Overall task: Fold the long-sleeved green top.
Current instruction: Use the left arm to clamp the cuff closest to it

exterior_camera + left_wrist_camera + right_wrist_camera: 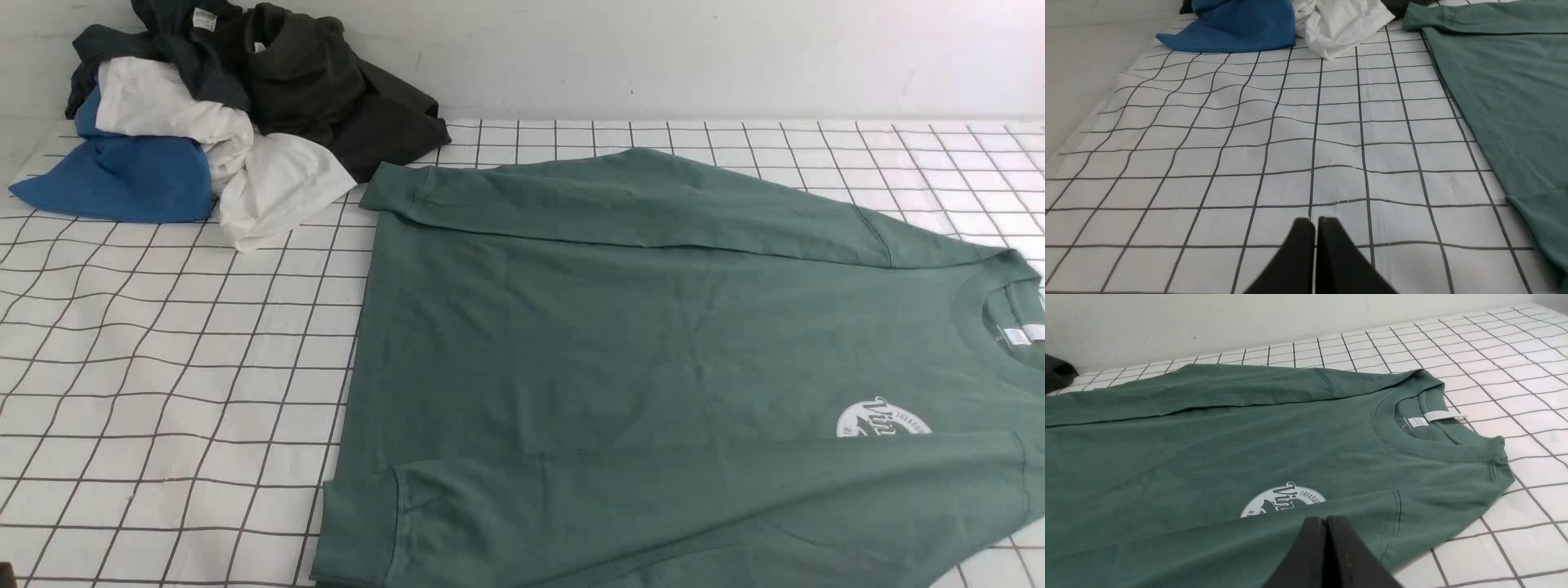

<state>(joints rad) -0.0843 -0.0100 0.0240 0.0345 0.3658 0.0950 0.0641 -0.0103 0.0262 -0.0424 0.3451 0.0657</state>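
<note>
A green top (620, 327) with long sleeves lies flat, front side up, on a white cloth with a dark grid (163, 367). It fills the middle and right of the front view, with its neck toward the robot's right and its hem toward the left. The far sleeve (620, 196) is folded in along the far edge of the body, with its cuff at the hem end. The near sleeve (694, 490) is folded in along the near edge in the same way and covers the lower part of a round white logo (878, 416) on the chest. A small white label (1016, 336) shows inside the ribbed collar (1437, 451).

The right gripper (1327, 519) is in the air on the near side of the top, with its two black fingers pressed together and nothing between them. It does not touch the fabric. The left gripper (1315, 222) is over bare cloth to the left of the hem, apart from the top, with its fingers also together and holding nothing.

In the far left corner is a loose pile of other clothes: a blue garment (122, 175) at the left, a white garment (269, 192) in front and a dark garment (326, 90) behind. The cuff of the far sleeve lies just beside the pile. A plain pale wall (653, 49) stands behind the table.
</note>
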